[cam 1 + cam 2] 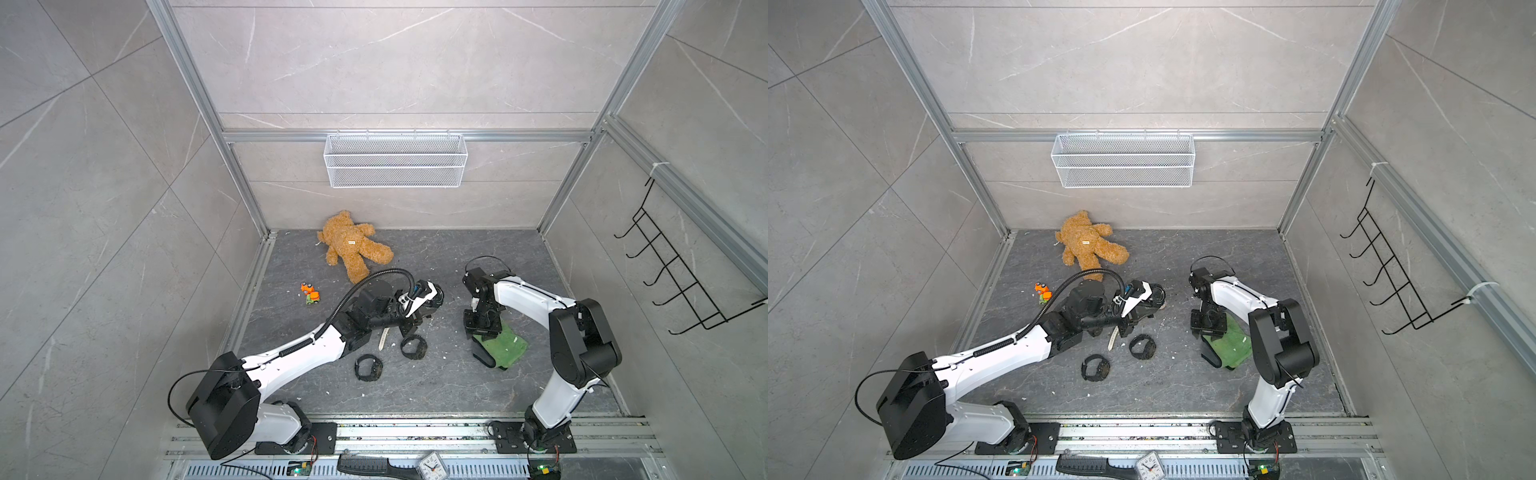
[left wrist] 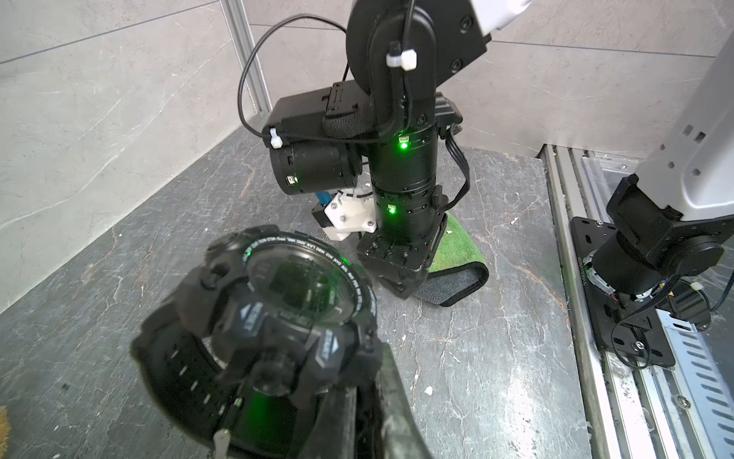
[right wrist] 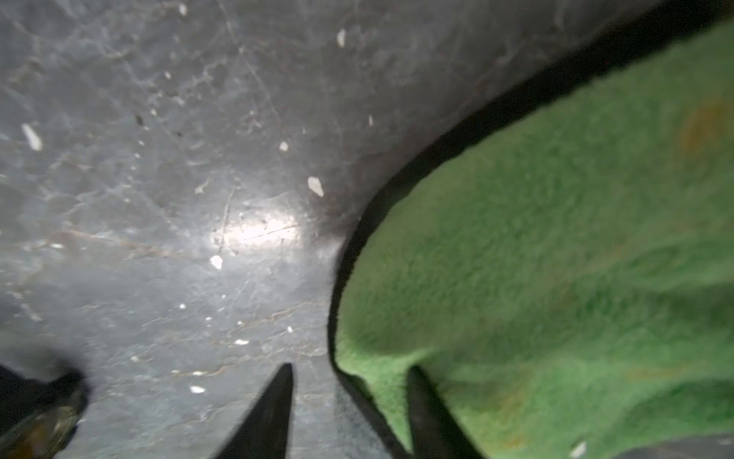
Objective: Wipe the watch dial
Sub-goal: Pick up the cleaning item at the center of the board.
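My left gripper (image 2: pixel 365 393) is shut on the strap of a black digital watch (image 2: pixel 274 318), lifted off the floor. Its round dial (image 2: pixel 302 284) faces my left wrist camera. In both top views the held watch (image 1: pixel 435 296) (image 1: pixel 1156 296) sits at the left arm's tip. A green cloth (image 1: pixel 507 347) (image 1: pixel 1235 345) with a black rim lies on the floor. My right gripper (image 3: pixel 351 373) points down over its left edge. It is open, with one finger (image 3: pixel 421 397) on the cloth (image 3: pixel 556 258), the other on bare floor, and the rim between them.
Two more black watches (image 1: pixel 368 368) (image 1: pixel 414 347) and a white strap (image 1: pixel 384 338) lie below the left gripper. A teddy bear (image 1: pixel 353 245) and toy cars (image 1: pixel 311 293) lie further back. A mesh basket (image 1: pixel 395 160) hangs on the back wall. A comb (image 1: pixel 374 465) and clock (image 1: pixel 432 465) lie in front.
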You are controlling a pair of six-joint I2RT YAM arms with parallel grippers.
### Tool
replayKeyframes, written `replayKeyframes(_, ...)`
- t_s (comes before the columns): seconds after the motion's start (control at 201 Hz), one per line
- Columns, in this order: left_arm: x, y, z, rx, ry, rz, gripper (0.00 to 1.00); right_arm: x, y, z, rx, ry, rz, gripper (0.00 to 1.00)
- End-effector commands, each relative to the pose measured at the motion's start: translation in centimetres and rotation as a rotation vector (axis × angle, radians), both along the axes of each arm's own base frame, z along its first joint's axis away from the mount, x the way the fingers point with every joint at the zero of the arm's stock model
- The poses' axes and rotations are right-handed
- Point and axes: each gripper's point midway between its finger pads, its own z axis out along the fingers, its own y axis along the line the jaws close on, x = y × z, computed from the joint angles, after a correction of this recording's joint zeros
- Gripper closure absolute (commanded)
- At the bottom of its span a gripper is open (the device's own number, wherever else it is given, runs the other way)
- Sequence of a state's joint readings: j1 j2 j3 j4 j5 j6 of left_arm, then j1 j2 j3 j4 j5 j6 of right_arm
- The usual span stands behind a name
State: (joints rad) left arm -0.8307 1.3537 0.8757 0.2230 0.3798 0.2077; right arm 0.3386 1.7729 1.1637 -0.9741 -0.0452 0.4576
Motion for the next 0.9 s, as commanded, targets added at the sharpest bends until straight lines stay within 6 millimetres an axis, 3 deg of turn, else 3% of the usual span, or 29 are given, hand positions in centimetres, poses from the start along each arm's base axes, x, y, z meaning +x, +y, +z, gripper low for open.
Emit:
replayKeyframes(0.0,0.0,0.0,2.3,-0.045,-0.043,0.005,1.00,0.9,-1.6,1.1,-0.082,-0.052,-0.009,0.86)
replayKeyframes(0.105,0.2,-0.4,2.5,-0.037,-0.048,-0.011,1.00,1.7,-3.2,4.1,-0.120,-0.127,-0.027,1.00)
replayKeyframes(0.299,0.7,-1.6,3.3,-0.037,-0.065,-0.043,1.00,2.5,-5.2,9.6,-0.131,-0.242,-0.058,1.00)
replayKeyframes(0.503,1.1,-2.9,4.0,-0.041,-0.067,-0.082,1.00,2.8,-4.2,14.0,-0.031,-0.371,-0.052,1.00)
replayKeyframes(0.767,1.6,-3.7,4.4,-0.052,-0.065,-0.094,1.00,2.6,0.2,20.9,0.302,-0.616,0.022,1.00)
replayKeyframes(0.891,1.6,-4.0,5.0,-0.070,-0.062,-0.101,1.00,2.6,-0.5,22.8,0.287,-0.645,0.002,1.00)
